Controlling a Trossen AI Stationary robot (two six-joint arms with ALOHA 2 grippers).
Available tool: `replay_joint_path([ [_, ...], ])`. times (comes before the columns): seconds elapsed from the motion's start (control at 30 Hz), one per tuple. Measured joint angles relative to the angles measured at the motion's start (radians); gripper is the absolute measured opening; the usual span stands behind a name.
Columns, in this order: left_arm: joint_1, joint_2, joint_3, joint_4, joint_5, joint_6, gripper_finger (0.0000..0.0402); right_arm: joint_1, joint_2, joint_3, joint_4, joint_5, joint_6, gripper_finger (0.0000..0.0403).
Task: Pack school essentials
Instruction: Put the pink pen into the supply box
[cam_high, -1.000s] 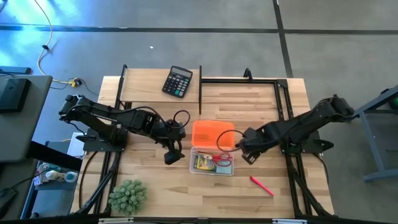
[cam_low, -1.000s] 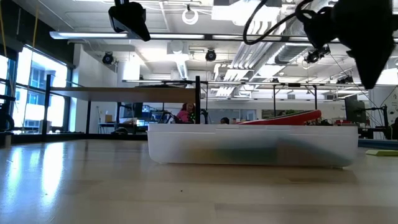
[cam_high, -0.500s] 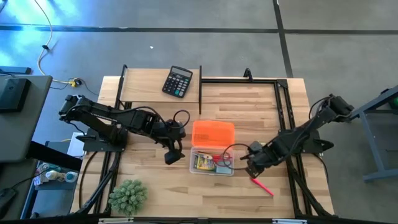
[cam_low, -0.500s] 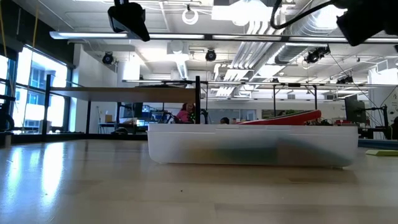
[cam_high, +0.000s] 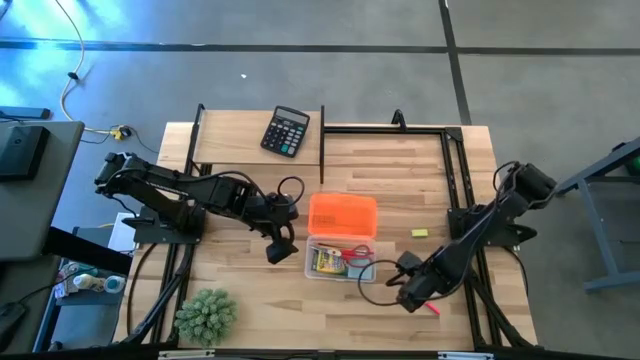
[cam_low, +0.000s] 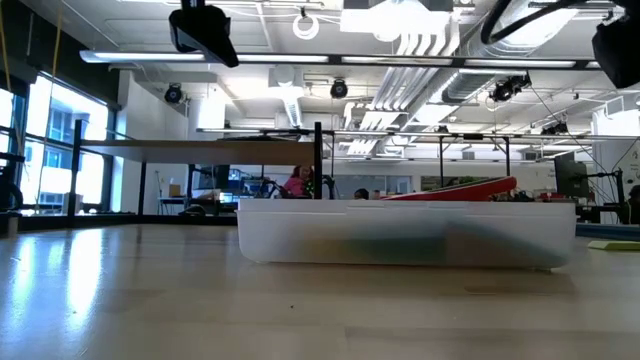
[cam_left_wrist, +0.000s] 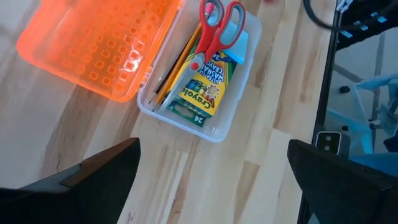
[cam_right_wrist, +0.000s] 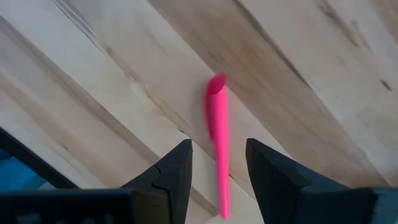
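A clear box (cam_high: 340, 262) with its orange lid (cam_high: 342, 215) swung open lies mid-table. In it are red-handled scissors (cam_left_wrist: 217, 25), a crayon pack (cam_left_wrist: 202, 93), a pencil (cam_left_wrist: 174, 68) and a light-blue note pad (cam_left_wrist: 240, 45). My left gripper (cam_high: 277, 250) hangs open just left of the box. The red pen (cam_high: 431, 308) lies flat on the table near the front right. My right gripper (cam_high: 410, 296) points down above the pen's left end, open, with the pen (cam_right_wrist: 217, 143) showing in the gap between its fingers and apart from them. A yellow eraser (cam_high: 419, 233) lies right of the box.
A black calculator (cam_high: 285, 131) sits on the raised shelf at the back. A green spiky plant (cam_high: 207, 315) stands at the front left corner. Black frame rails (cam_high: 455, 180) run along the table's right side. Bare wood lies in front of the box.
My right gripper has swung from the box's right end toward the table's near right, sinking to a spot above the red pen, its finger gap unchanged. The eraser, earlier covered by that arm, now shows.
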Motion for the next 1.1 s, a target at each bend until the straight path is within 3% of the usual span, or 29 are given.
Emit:
replay_joint_path([
  [0.4, 0.000, 0.000, 0.000, 0.001, 0.000, -0.026, 0.0395, 0.009, 0.110, 0.000, 0.051, -0.027, -0.015, 0.0142],
  [1.1, 0.000, 0.000, 0.000, 0.001, 0.000, -0.036, 0.0395, 0.065, 0.119, -0.048, 0.130, 0.000, -0.006, 0.0142],
])
